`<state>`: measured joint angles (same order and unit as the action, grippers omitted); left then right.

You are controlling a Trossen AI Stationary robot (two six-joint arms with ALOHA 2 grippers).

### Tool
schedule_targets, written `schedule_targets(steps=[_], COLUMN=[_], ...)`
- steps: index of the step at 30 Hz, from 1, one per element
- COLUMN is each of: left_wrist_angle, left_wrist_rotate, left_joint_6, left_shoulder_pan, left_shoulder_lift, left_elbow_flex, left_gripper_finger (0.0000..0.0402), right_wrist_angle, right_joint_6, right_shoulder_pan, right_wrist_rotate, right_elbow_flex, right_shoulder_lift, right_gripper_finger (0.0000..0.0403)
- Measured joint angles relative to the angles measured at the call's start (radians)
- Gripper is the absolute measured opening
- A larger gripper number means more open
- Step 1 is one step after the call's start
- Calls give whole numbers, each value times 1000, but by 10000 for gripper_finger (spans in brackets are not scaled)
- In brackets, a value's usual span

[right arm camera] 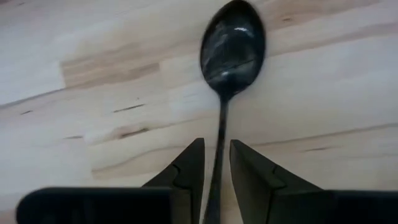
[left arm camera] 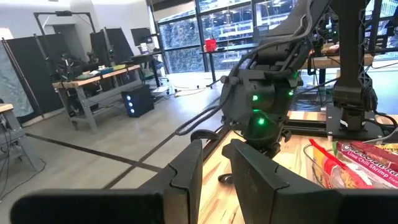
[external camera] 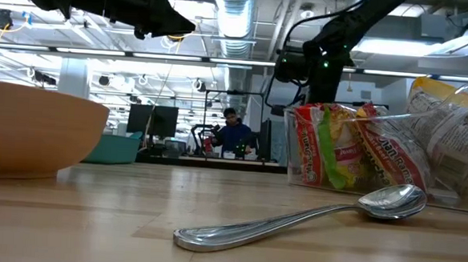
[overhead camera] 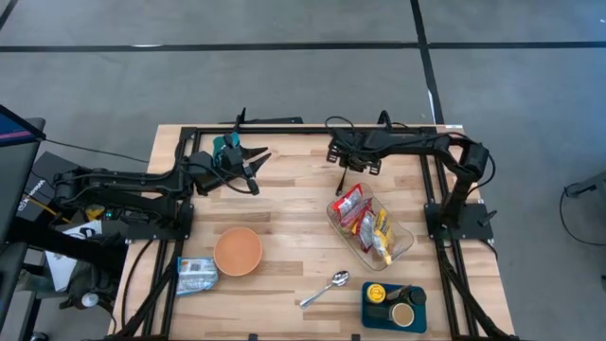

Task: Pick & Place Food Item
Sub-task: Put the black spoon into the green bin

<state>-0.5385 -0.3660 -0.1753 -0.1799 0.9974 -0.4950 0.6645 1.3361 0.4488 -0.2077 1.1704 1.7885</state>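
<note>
A clear container (overhead camera: 405, 248) right of centre holds several food packets, with a red one (overhead camera: 350, 204) leaning out over its far rim. A black spoon (right arm camera: 233, 46) lies flat on the wood, just beyond the container's far side. My right gripper (right arm camera: 217, 165) points steeply down over the spoon's handle (right arm camera: 220, 134). Its fingers stand on either side of the handle with a narrow gap, and wood shows between handle and fingers. My left gripper (left arm camera: 216, 162) waits level above the table's far left, fingers a little apart with nothing between them.
An orange bowl (overhead camera: 238, 251) stands near the middle left, with a blue packet (overhead camera: 197, 275) beside it. A silver spoon (overhead camera: 325, 289) lies near the front edge. A blue tray (overhead camera: 375, 320) with a cup sits at the front right. Bare wood lies between the arms.
</note>
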Motion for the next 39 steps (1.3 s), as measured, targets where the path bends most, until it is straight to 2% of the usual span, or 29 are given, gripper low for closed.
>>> schedule_targets(steps=[15, 21, 29, 39], left_wrist_angle=[0, 0, 1, 8], left_wrist_rotate=[0, 1, 3, 2], left_joint_6=[0, 0, 0, 0], left_shoulder_pan=[0, 0, 2, 2], left_shoulder_lift=[0, 0, 0, 0], left_elbow_flex=[0, 0, 0, 0], left_gripper_finger=[76, 76, 76, 76], right_wrist_angle=[-74, -77, 127, 121], right_joint_6=[-1, -14, -53, -61], right_shoulder_pan=[29, 31, 8, 10], right_wrist_rotate=[33, 81, 69, 46], right_elbow_flex=[-33, 15, 111, 147], right_shoulder_lift=[0, 81, 148, 148], right_gripper_finger=[71, 71, 71, 71])
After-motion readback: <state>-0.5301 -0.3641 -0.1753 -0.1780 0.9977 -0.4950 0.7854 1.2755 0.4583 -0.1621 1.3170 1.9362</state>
